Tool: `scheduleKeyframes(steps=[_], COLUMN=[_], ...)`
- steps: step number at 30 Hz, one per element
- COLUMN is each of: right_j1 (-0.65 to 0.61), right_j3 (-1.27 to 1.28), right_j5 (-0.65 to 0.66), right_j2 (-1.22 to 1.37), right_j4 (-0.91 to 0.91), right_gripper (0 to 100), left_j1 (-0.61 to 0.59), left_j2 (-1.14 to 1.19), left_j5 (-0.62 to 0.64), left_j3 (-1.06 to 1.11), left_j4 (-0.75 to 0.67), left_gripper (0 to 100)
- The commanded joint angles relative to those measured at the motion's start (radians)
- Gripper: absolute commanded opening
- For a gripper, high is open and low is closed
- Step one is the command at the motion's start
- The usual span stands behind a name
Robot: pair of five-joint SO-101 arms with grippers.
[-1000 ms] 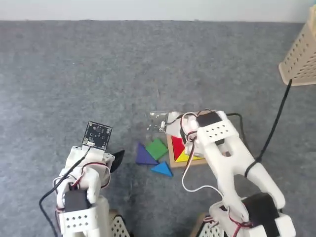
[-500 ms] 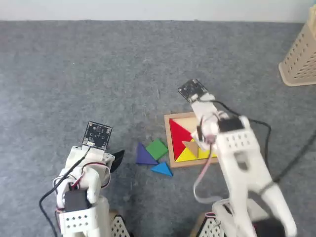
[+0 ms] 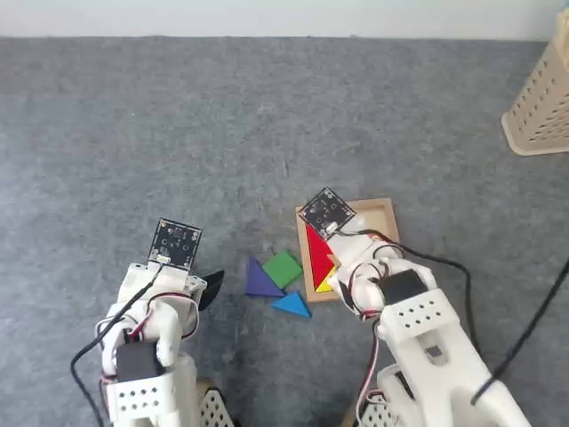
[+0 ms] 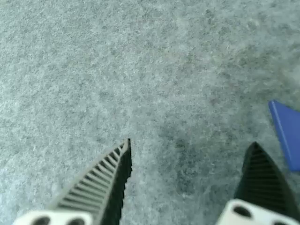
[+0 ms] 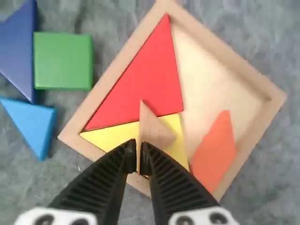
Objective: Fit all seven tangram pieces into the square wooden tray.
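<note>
- Grey carpeted table surface (image 3: pixel 178 116): carries every item listed below.
- Beige perforated basket (image 3: pixel 540 98): at the far right edge, well apart from the pieces.
- Square wooden tray (image 5: pixel 262 101): lies in front of the right arm and is partly filled.
- Large red triangle (image 5: pixel 143 89): flat in the tray, along the side nearest the loose pieces.
- Large yellow triangle (image 5: pixel 110 136): flat in the tray, touching the red triangle's edge.
- Orange parallelogram (image 5: pixel 213 145): in the tray, just beside the yellow triangle.
- Green square block (image 5: pixel 63 61): on the carpet, just outside the tray.
- Dark blue triangle (image 5: pixel 21 44): on the carpet, just beside the green square.
- Light blue triangle (image 5: pixel 33 124): on the carpet, near the dark blue triangle's tip.
- Small pale wooden triangle (image 5: pixel 157 126): over the seam between red and yellow. It seems tipped up rather than lying flat, though this is hard to judge.
- Right gripper (image 5: pixel 137 145): fingers drawn together, pinching the pale triangle's edge.
- Left gripper (image 4: pixel 191 143): fingers spread wide over the carpet, with the dark blue triangle near one tip.
</note>
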Motion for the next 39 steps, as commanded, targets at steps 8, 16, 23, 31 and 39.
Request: scheduleKeyframes(steps=[8,16,23,31,39], right_j1=[-0.005,0.119,0.159,0.217,0.223], right_j3=[-0.054,-0.132,-0.264,-0.420,-0.436], right_j5=[0.000,0.026,0.021,-0.015,-0.040], right_j2=[0.157,0.211,0.355,0.478,0.467], right_j4=[-0.041,-0.039,-0.054,-0.085,-0.088], right_gripper=[0.7,0.7,0.7,0.7,0.7], left_j1=[0.002,0.002,0.002,0.002,0.002], left_j2=[-0.015,-0.015,-0.015,-0.015,-0.015], left_j5=[-0.002,-0.002,-0.002,-0.002,-0.002], left_j3=[-0.005,-0.005,-0.005,-0.005,-0.005], left_j4=[0.005,0.005,0.005,0.005,0.005], left_gripper=[35,35,35,35,35])
